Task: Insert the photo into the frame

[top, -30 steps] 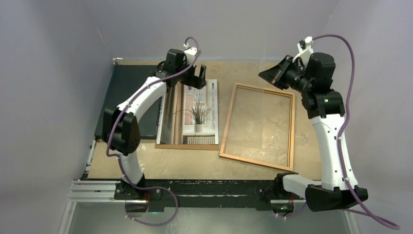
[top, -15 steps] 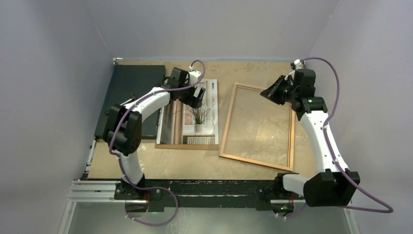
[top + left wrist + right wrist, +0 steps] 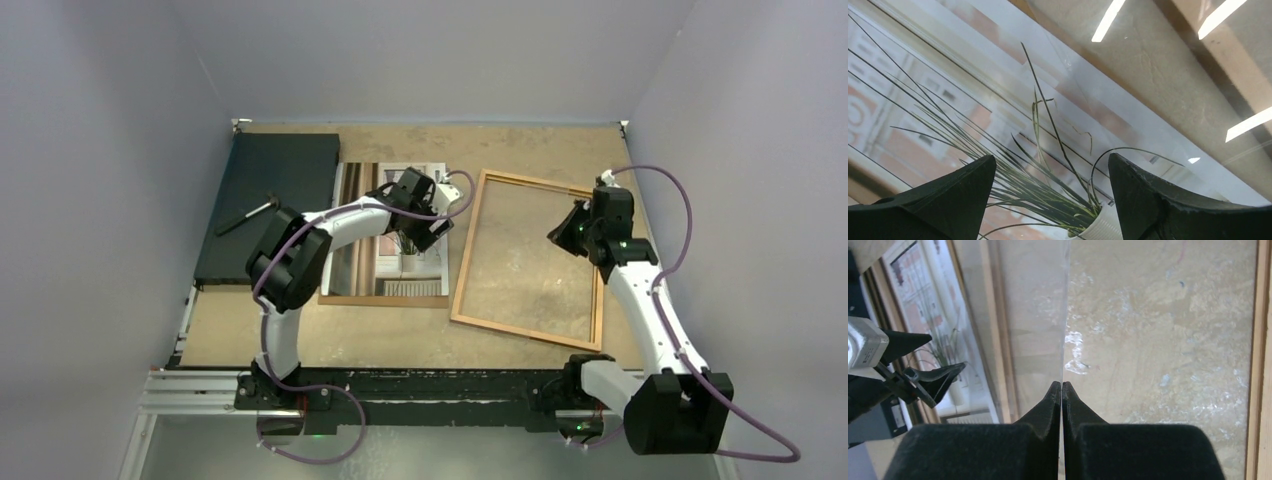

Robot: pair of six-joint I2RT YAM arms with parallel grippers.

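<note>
Two hands: left hand [image 3: 1051,160] gapes wide over the paper plant photo [image 3: 410,268], left of the orange-brown wooden frame [image 3: 526,334]; right hand [image 3: 1062,385] pinches a clear glass pane [image 3: 1038,315]. Best nip photo's edge gently.

The left gripper [image 3: 428,228] and its arm [image 3: 340,218] lie across the photo [image 3: 405,262], so we find its left and middle covered. The right gripper [image 3: 572,230] holds the glass pane [image 3: 1065,300] over the left part of the frame [image 3: 525,333], barring that opening. Bare table [image 3: 400,335] lies open along the near edge.
</note>
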